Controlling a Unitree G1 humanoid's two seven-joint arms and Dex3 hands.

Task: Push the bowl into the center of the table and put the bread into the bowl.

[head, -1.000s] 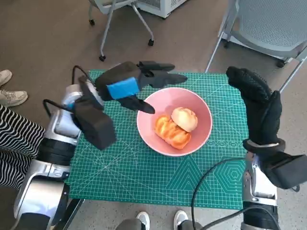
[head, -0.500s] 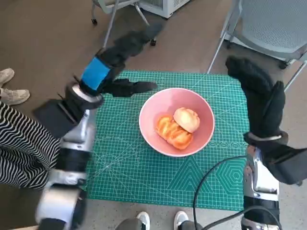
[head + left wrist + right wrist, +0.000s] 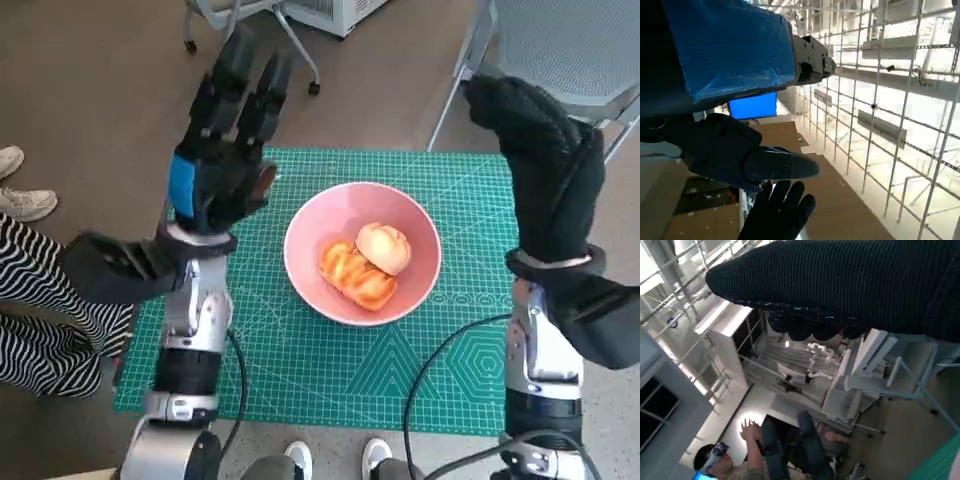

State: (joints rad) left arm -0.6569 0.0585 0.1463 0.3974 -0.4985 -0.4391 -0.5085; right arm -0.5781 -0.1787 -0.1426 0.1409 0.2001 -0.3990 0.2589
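Already the bread [image 3: 366,262], two golden rolls lying touching each other, sits inside the pink bowl [image 3: 318,215], which rests near the middle of the green cutting mat [image 3: 300,360] on the table. The rolls look soft and light, likely to dent under a hard squeeze, so a gentle hold across their sides would suit; the bowl looks rigid and smooth, best nudged at its rim. Neither hand holds anything: the left hand [image 3: 222,150] is raised beside the bowl with fingers spread, and the right hand [image 3: 545,170] is lifted at the mat's far edge, fingers extended.
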